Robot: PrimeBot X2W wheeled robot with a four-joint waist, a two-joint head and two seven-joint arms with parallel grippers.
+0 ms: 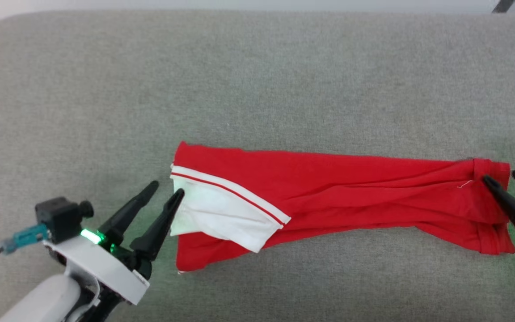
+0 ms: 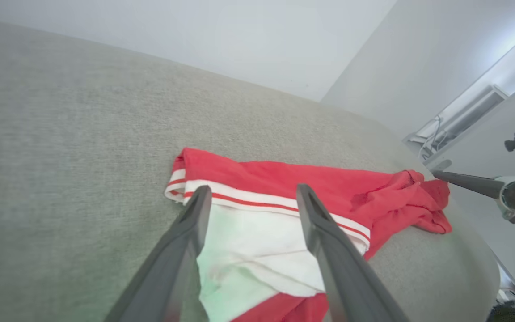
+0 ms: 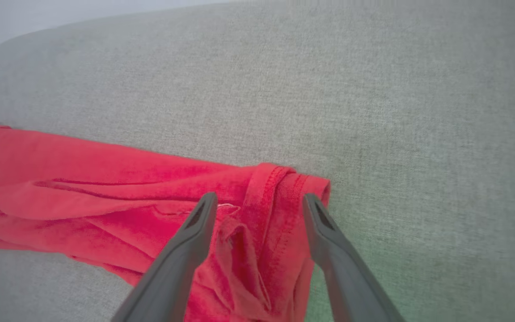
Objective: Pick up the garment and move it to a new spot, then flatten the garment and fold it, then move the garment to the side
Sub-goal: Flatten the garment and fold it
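Left gripper (image 1: 167,188) jaws spread, tips at the edge of the white sleeve (image 1: 221,214); right gripper (image 1: 500,175) jaws spread too, straddling the hem end; nothing pinched; garment (image 1: 351,179) lies as a long folded strip across the near middle of the grey table (image 1: 239,80); risk: layers look loose and wrinkled, so a one-layer pinch or uneven lift could spill the fold open.

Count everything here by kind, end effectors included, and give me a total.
Garment, red with white sleeve: 1
End effectors: 2 (left end effector, right end effector, both open)
Grey fabric surface: 1
Total: 4
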